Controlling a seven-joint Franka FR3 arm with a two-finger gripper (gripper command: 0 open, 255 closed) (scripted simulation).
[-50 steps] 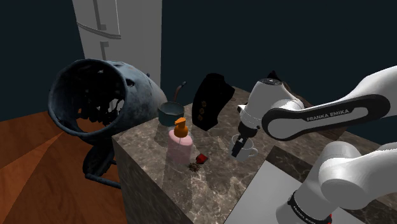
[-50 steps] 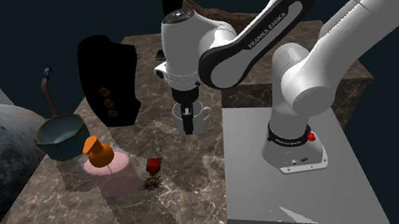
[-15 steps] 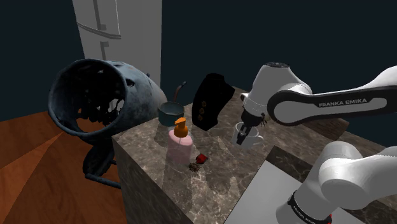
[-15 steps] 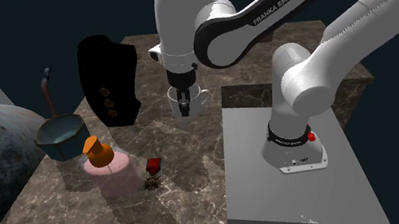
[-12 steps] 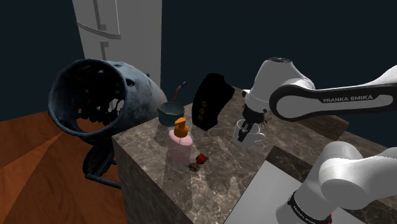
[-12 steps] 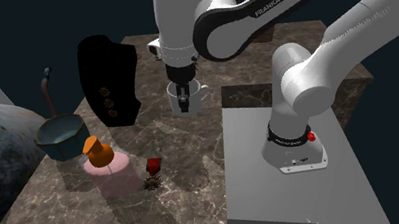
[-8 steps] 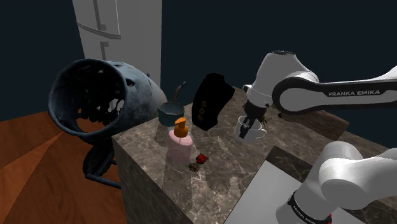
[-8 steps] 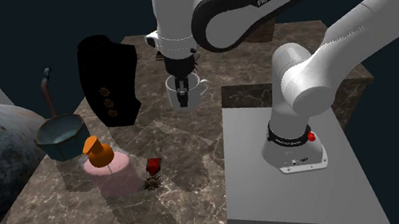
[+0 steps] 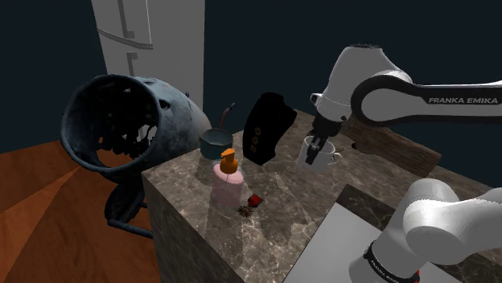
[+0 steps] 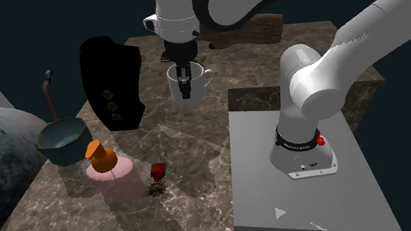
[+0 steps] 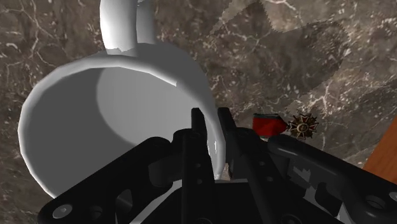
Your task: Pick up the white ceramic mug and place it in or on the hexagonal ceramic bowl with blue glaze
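Entry: mug [image 10: 197, 80], formerly standing on the desk [image 10: 194, 166], now lifted clear of it, rim pinched by the end effector [image 10: 185, 91]. Arm: raised, its forearm higher in both exterior views.

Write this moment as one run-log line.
phase: carry | gripper: shut on mug rim | mug: held above counter | bowl: not yet reached

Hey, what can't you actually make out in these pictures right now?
The bowl: near side partly hidden by the orange-capped pink jar, second exterior view.
The small brown thing beside the red piece: too small to name.
The mug: rim partly hidden by the gripper, wrist view.
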